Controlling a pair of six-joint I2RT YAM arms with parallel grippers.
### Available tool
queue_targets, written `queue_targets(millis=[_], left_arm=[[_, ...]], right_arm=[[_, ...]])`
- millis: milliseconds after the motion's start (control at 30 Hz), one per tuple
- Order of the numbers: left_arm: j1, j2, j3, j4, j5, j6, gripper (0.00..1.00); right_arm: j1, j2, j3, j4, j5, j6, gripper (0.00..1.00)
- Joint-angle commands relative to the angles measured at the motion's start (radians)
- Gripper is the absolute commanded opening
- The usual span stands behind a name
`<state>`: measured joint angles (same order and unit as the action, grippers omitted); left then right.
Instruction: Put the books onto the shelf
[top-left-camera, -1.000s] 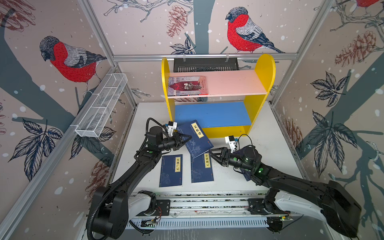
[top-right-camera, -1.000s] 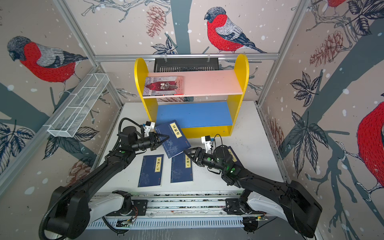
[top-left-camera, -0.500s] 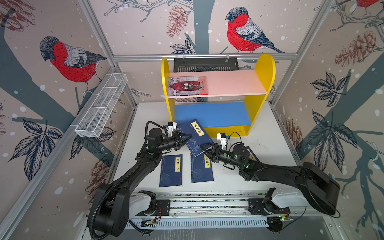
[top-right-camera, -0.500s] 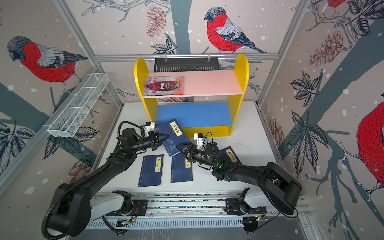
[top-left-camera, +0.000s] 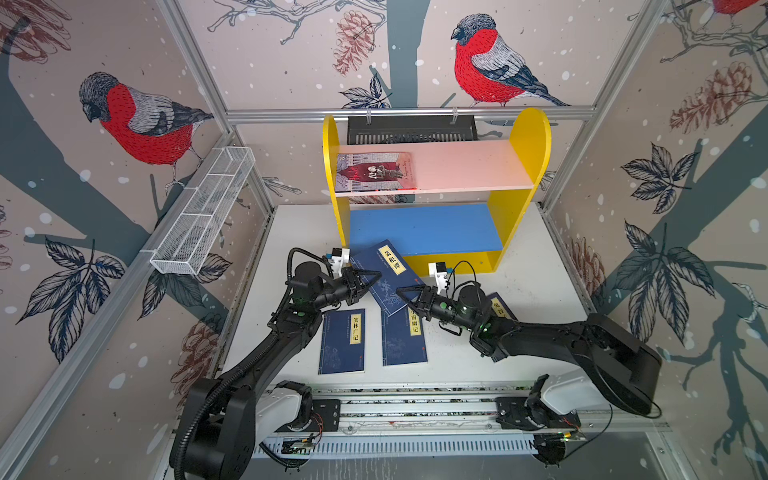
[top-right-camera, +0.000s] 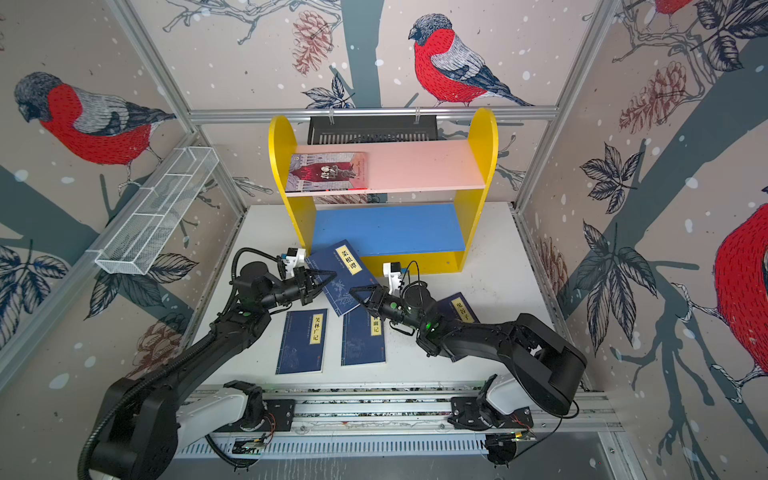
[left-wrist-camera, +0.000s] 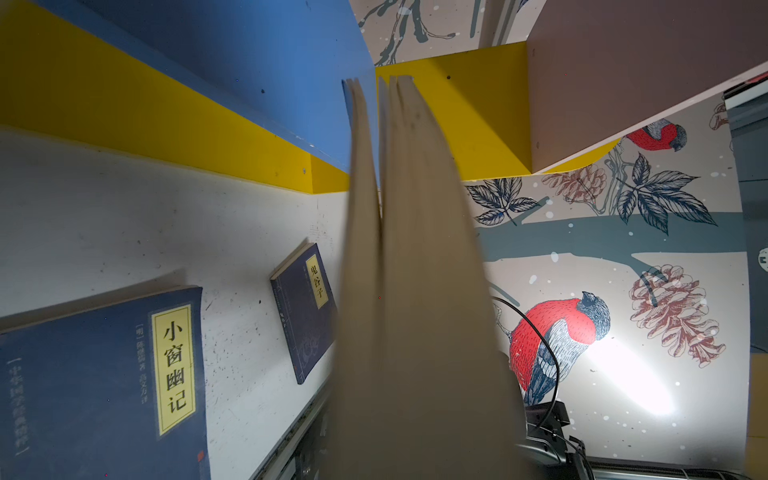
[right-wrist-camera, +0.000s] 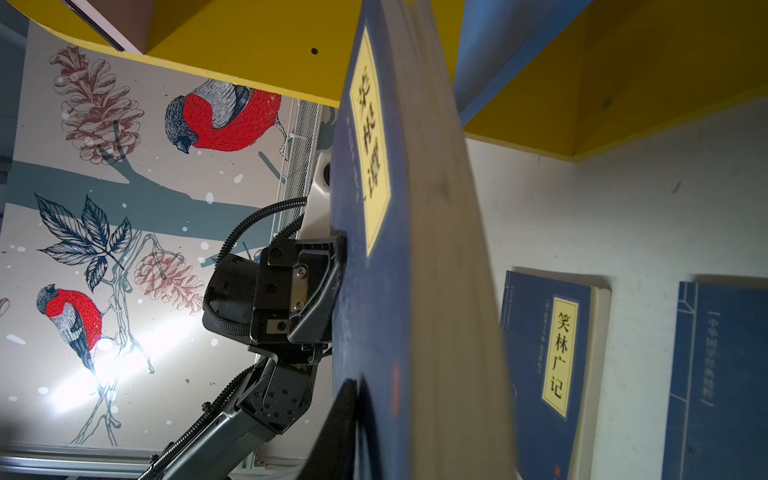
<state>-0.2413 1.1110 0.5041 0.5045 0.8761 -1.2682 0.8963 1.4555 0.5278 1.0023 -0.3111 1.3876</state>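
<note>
Right jaws moved in onto raised navy book (top-left-camera: 380, 272); shelf (top-left-camera: 457, 262) just behind

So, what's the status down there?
Left hand grips the raised navy book, right hand is closing on it. Illustrated book on shelf; three navy books on table. Nothing blocks the shelf.

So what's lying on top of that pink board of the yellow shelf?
One book with a grey-lilac illustrated cover lies flat at the left end of the pink board; the rest of the board shows bare. Whether anything lies under that book cannot be seen.
</note>
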Motion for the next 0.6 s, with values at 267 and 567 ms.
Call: queue_targets(millis=[267,567], left_arm=[[0.002,-0.06,0.005,-0.088,-0.001,0.11,0.37],[0.057,-0.219,0.089,-0.509,-0.084,0.446,0.68]], right_arm=[[-0.013,0.012,0.028,0.028,-0.092,-0.043,0.01],[-0.09,-0.151,0.07,-0.368,-0.305,-0.303,0.01]])
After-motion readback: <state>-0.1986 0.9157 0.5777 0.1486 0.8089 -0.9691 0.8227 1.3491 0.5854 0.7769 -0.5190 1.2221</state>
